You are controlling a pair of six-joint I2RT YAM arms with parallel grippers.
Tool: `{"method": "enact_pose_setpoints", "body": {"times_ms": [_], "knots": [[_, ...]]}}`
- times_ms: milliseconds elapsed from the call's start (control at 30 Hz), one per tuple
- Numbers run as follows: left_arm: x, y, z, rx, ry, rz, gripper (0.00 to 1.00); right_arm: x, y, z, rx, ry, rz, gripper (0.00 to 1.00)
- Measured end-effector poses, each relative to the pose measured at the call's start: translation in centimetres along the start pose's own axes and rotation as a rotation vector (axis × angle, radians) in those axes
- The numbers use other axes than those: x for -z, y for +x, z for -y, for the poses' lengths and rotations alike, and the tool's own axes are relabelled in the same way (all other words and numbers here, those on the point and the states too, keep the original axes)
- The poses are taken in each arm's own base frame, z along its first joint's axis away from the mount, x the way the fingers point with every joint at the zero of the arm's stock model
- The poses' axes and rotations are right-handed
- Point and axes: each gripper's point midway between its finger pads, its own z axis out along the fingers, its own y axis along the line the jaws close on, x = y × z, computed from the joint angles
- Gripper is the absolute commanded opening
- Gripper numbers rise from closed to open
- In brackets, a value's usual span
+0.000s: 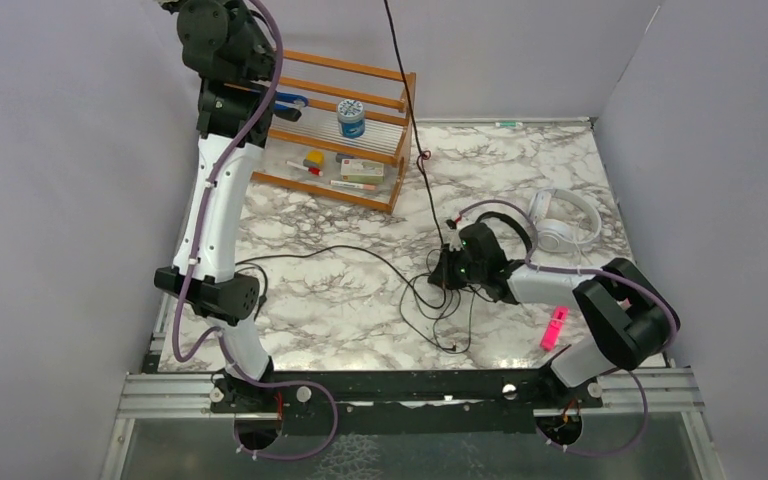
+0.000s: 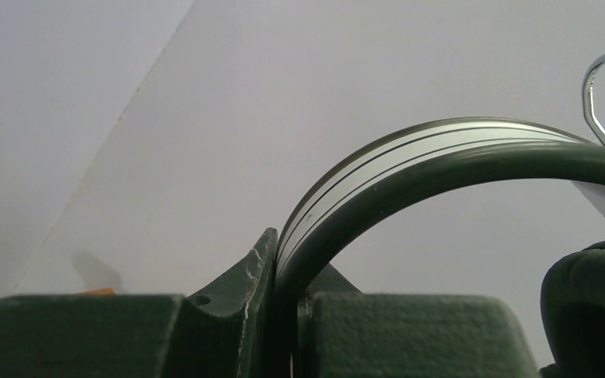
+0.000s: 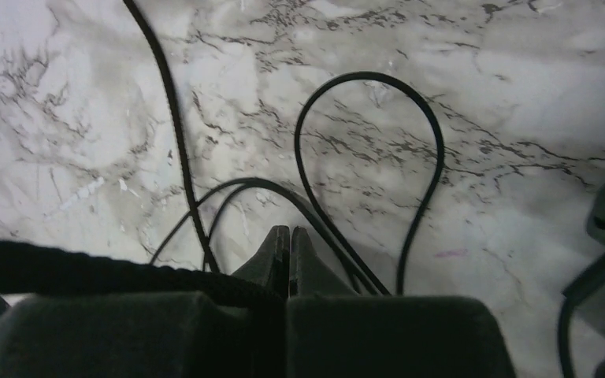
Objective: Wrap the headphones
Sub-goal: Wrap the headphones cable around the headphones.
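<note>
The left gripper (image 2: 287, 303) is clamped on the headband of the white headphones with black ear pads (image 2: 441, 146). The band rises from between the fingers and arcs off to the right of the wrist view, with one black ear pad (image 2: 591, 307) bulging at the lower right and a bright metal loop (image 2: 599, 87) at the upper right. From above, that arm stands tall at the upper left of the frame, its wrist right at the top edge, well above the table.

A black cord (image 1: 407, 95) drops from the top edge of the overhead view, past the right end of a wooden rack (image 1: 355, 68), down to the marble table (image 1: 330, 310).

The right gripper (image 3: 289, 248) sits low at the middle of the table, its fingers pressed together. Loops of black cable (image 3: 433, 157) lie around the tips and run in close beside them. I cannot tell whether any strand is caught between them.

Just behind that gripper, right of centre in the overhead view, lie the black headphones (image 1: 518, 230). Just beside them to the right lie the all-white headphones (image 1: 556, 237), flat on the marble. A small pink object (image 1: 554, 328) lies nearer the bottom right, beside the right arm's elbow.
</note>
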Motion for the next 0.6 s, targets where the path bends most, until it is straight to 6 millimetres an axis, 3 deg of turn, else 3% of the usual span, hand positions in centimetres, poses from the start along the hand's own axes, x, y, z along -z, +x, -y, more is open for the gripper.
{"method": "enact_pose_setpoints", "body": {"times_ms": [33,167,233,300,433,500,533,600], "knots": [[-0.3,-0.3,-0.3,0.000,-0.003,0.010,0.00,0.1,0.8,0.6,-0.016,0.014,-0.017,0.01],[-1.5,-1.8,-1.5,0.007,-0.017,0.050,0.00,0.2,0.7,1.2,-0.065,0.024,-0.008,0.01],[-1.9,-2.2,-2.0,0.008,-0.022,0.063,0.00,0.2,0.7,1.1,-0.065,0.019,-0.008,0.09],[-2.2,-2.4,-2.3,0.011,-0.025,0.070,0.00,0.2,0.8,0.9,-0.051,0.000,-0.014,0.23],[-1.8,-1.4,-2.7,0.035,0.001,0.022,0.00,1.2,0.5,-1.1,0.020,-0.101,-0.026,0.60],[-0.8,0.2,-3.3,0.032,0.013,-0.045,0.00,2.7,-1.2,-2.9,0.070,-0.161,0.015,0.74],[-0.2,0.7,-3.6,0.031,0.018,-0.074,0.00,3.8,-3.0,-4.1,0.111,-0.197,0.063,0.82],[1.6,2.7,-4.9,0.014,0.022,-0.162,0.00,6.0,-6.5,-6.6,0.175,-0.261,0.158,0.85]]}}
